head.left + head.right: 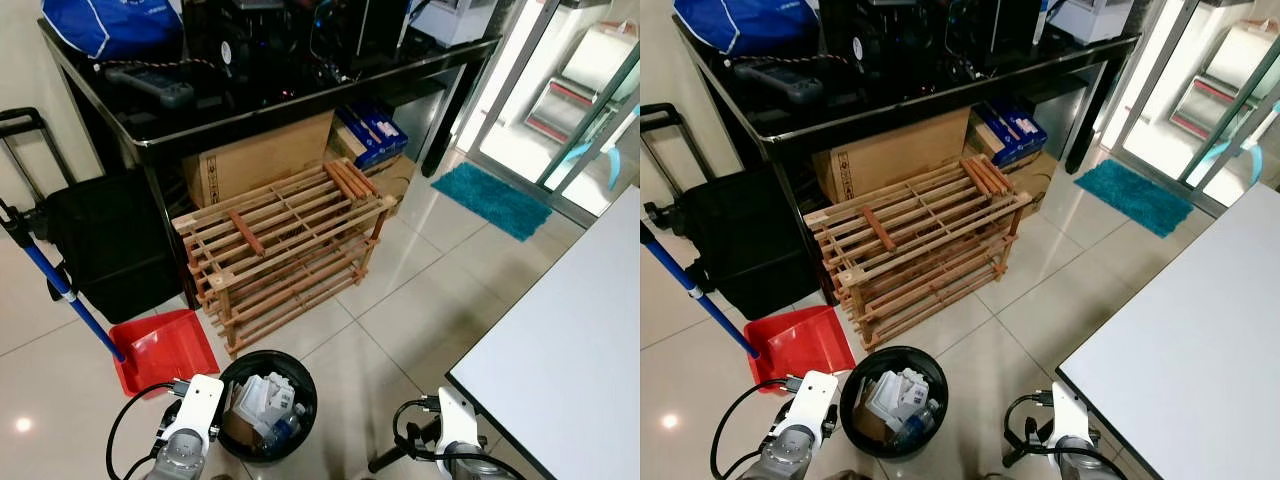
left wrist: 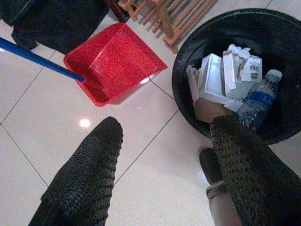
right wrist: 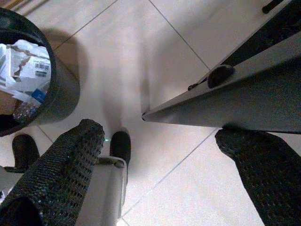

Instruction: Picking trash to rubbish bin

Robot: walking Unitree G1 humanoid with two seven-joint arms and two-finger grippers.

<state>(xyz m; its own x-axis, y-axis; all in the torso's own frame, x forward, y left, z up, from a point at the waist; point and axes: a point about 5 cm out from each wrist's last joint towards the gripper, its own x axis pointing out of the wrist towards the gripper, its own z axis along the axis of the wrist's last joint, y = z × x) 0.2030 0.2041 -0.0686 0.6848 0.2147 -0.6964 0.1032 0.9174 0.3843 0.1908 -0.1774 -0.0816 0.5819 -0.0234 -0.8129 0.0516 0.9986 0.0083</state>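
- My left gripper [image 2: 160, 165] hangs low over the tiled floor [image 2: 61, 117], its two black fingers [image 2: 84, 174] spread wide with nothing between them.
- The black rubbish bin [image 2: 282, 127] sits just beyond that gripper's one fingertip, close beside it.
- Inside the bin I can see trash: white cartons [image 2: 216, 80], a piece of brown card and a clear bottle with a blue label [image 2: 257, 99].
- Ahead of the other left finger lies a red dustpan [image 2: 113, 63] on a blue handle [image 2: 37, 59], with a wooden rack [image 1: 285, 245] past it.
- My right gripper [image 3: 160, 169] is parted too and empty, hovering over bare tile.
- From that gripper the bin [image 3: 61, 94] stands off to one side, and the grey edge of a white table [image 3: 225, 94] runs just ahead of the fingers.
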